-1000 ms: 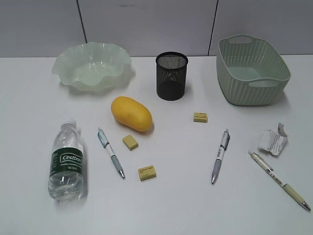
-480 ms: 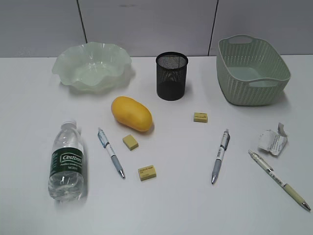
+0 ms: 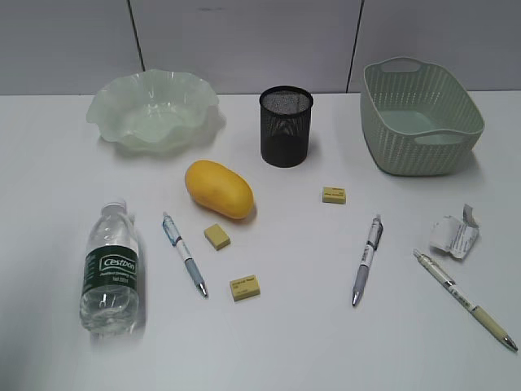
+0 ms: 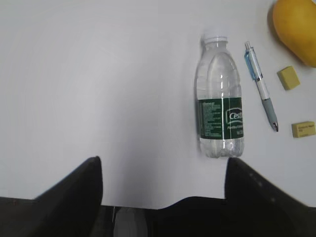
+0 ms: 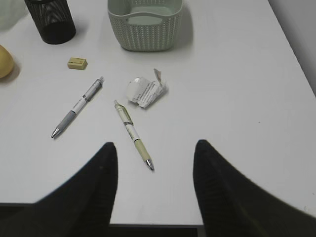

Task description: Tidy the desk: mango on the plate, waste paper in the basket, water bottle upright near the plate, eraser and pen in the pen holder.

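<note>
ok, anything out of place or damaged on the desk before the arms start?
Nothing is damaged or spilled. The water bottle lies on its side at front left, cap still on. The mango sits on the bare desk, not in the plate. The crumpled waste paper lies loose in front of the basket.

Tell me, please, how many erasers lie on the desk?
3, all yellow. One eraser lies right of the mango, below the pen holder; a second eraser sits just below the mango; the third eraser is nearest the camera. None seems hidden.
</note>
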You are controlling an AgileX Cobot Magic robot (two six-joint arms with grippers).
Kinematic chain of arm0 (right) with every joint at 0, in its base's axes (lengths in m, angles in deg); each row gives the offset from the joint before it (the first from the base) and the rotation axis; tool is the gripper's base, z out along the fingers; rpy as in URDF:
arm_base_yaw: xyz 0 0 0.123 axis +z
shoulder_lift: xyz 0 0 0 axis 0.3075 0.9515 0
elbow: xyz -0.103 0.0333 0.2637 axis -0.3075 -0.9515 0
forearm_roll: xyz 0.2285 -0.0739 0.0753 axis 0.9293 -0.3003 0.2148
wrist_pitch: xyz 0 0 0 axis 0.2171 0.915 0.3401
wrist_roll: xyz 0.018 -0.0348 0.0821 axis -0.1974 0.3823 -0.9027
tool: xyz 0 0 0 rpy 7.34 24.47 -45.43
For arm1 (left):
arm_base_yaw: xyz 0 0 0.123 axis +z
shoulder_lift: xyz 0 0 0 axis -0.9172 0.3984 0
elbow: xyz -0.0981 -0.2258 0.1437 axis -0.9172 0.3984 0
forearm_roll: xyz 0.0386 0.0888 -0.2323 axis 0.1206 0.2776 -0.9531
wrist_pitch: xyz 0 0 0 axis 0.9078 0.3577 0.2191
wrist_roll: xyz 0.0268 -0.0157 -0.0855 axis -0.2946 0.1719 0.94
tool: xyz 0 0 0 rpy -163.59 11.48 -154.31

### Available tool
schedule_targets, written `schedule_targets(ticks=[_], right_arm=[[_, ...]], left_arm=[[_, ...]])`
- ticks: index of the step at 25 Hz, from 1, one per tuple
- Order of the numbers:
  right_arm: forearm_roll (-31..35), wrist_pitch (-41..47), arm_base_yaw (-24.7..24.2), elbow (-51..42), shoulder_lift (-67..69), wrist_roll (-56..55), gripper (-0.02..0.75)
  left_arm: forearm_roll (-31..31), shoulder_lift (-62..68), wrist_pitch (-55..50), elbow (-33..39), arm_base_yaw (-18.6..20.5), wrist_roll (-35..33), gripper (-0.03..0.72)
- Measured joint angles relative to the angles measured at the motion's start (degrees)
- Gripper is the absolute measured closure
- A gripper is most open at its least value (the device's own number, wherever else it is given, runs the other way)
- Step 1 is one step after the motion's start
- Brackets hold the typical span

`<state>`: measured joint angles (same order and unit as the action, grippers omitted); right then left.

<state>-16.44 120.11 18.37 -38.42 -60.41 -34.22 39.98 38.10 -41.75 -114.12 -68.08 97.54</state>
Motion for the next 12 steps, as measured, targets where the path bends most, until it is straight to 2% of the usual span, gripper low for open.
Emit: schedule_targets(ticks=[3, 6, 12], right_arm=[[0.0, 0.0, 0.0, 0.0, 0.0, 0.0, 0.335], [0.0, 0.0, 0.0, 0.0, 0.0, 0.0, 0.335], [0.0, 0.0, 0.0, 0.0, 0.0, 0.0, 0.335]], left_arm=[[-0.1, 5.9, 0.0, -3.4, -2.9, 0.7, 0.106], [-2.0, 11.9, 0.4, -5.9, -8.5, 3.8, 0.106], [-4.7, 25.7, 7.8, -12.0, -18.0, 11.2, 0.106]])
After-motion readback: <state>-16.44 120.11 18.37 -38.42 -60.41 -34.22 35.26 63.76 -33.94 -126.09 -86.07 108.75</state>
